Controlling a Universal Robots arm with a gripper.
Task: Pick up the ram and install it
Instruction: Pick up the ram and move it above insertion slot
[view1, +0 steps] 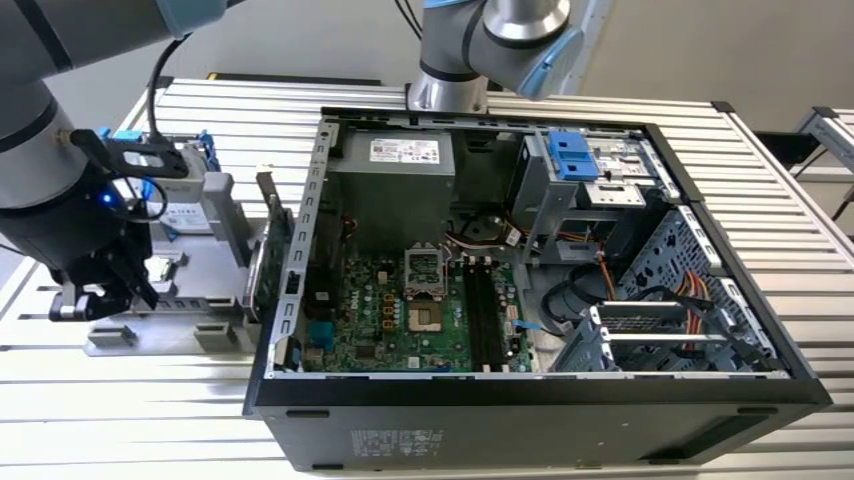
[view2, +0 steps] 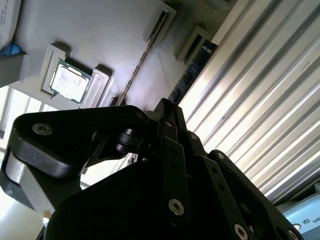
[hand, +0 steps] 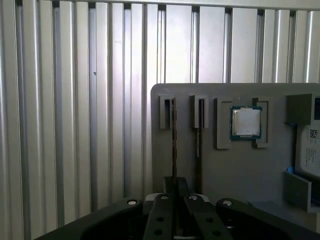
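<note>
One thin, edge-on ram above grey holder; black hand pinching it.

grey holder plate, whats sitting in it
One ram stick is held above it, and a second stick stands edge-on in slots; a square processor lies in its recess. The sticks' near ends are covered.

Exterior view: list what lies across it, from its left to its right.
Gripper → upright green expansion card → motherboard → black memory slots → perforated drive cage.

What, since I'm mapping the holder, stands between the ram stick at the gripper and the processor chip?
Another thin stick, standing on edge, in the first wrist view.
</note>
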